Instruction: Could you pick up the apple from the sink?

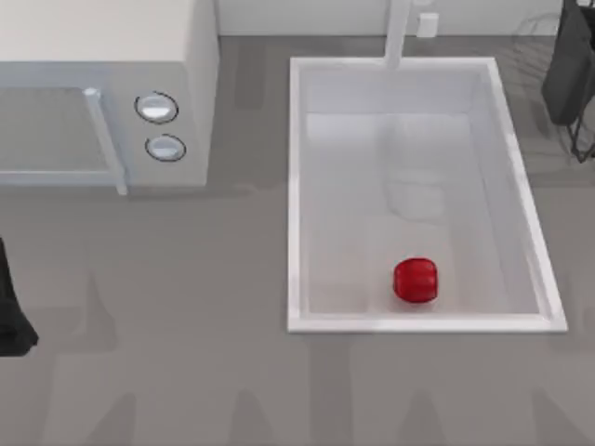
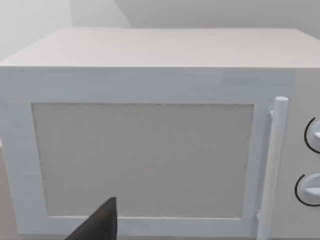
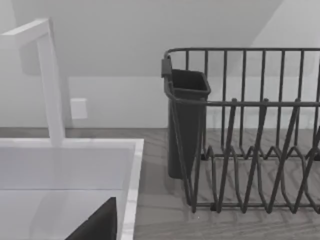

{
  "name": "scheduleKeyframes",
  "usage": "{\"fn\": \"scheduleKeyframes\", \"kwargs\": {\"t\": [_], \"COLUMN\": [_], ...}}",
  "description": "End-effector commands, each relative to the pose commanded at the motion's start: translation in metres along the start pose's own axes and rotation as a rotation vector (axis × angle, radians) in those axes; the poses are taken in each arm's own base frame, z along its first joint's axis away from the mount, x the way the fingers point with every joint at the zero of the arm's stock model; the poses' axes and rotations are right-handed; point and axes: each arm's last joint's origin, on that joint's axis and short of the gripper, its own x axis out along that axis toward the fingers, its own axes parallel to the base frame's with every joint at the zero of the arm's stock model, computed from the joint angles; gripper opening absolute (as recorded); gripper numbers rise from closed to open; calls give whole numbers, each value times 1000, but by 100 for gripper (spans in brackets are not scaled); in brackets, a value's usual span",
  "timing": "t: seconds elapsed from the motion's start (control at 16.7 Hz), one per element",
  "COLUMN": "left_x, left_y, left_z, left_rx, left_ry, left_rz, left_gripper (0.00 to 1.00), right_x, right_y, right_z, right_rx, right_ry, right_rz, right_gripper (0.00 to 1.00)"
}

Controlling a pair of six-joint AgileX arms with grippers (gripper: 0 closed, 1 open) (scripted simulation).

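The apple [image 1: 416,280], small, glossy and red, lies on the pale bottom of the sink [image 1: 296,186], close to the near rim and a little right of its middle. Nothing touches it. The sink is a large white basin with a white faucet post [image 1: 398,32] at its far rim. My left arm [image 1: 11,316] is parked at the table's left edge, far from the sink. A dark part of my left gripper [image 2: 97,226] faces the microwave door. A dark part of my right gripper [image 3: 97,225] hangs clear of the sink's far right corner [image 3: 131,165].
A white microwave [image 1: 191,84] with two round knobs [image 1: 156,107] and a bar handle [image 2: 275,160] stands at the back left. A dark wire dish rack [image 3: 250,150] with a dark cutlery cup [image 1: 569,65] stands right of the sink. Grey countertop [image 1: 186,372] runs along the front.
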Motion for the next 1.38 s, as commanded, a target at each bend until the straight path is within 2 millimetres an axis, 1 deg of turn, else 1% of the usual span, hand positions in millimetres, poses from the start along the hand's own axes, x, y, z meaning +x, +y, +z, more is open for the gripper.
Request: {"fn": "scheduleKeyframes", "kwargs": {"t": [0.9,1.02,1.2,1.38], "left_x": [0,0,0,0], "left_y": [0,0,0,0], "left_z": [0,0,0,0], "left_rx": [0,0,0,0], "left_ry": [0,0,0,0], "left_rz": [0,0,0,0], "left_gripper": [100,100,100,100], "right_x": [0,1,7,25], "right_y": [0,2,6,15], "right_z": [2,11,36,67], "right_rx": [3,16,52,93], "right_ry": [7,42,153,328], "right_rz": [3,16,50,90], "right_gripper": [100,100,100,100]}}
